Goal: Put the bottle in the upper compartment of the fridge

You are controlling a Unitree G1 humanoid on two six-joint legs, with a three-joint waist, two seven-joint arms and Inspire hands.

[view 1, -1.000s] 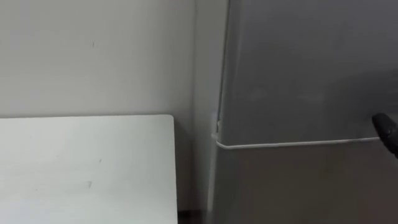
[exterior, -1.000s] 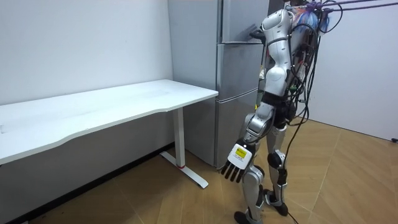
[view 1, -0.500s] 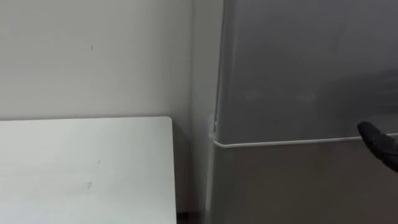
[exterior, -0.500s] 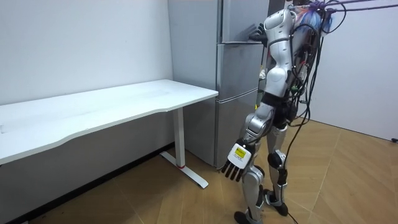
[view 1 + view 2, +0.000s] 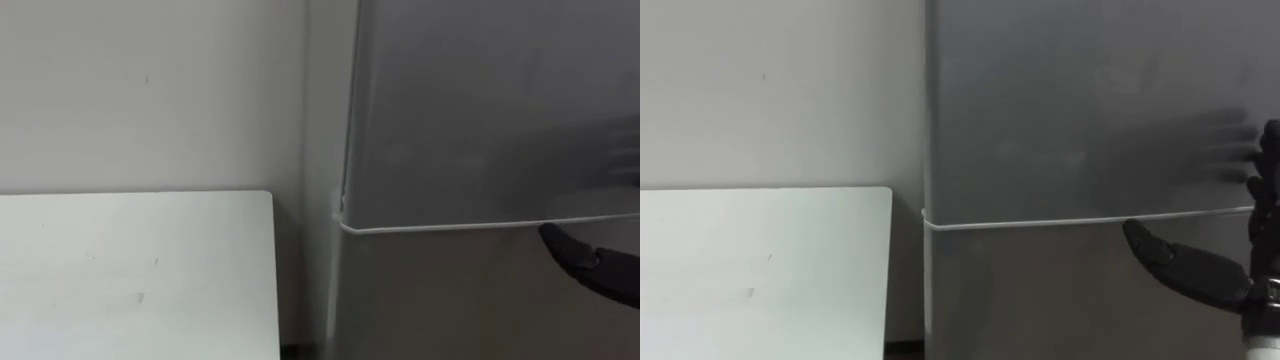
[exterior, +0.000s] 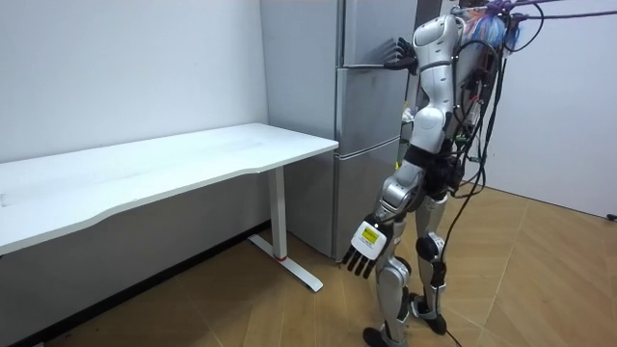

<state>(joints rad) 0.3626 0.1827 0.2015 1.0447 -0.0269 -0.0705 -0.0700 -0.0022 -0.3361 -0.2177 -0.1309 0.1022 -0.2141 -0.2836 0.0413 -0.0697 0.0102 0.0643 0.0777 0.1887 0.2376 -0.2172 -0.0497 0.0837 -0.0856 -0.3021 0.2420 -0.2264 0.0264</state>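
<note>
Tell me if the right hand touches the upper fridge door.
Cannot tell. The right eye view shows the right hand before the upper fridge door; neither it nor the room view shows contact or a gap plainly.

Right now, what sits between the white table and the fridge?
Nothing stands there. The left eye view shows a narrow bare gap between the table and the fridge, with only the wall behind it.
</note>
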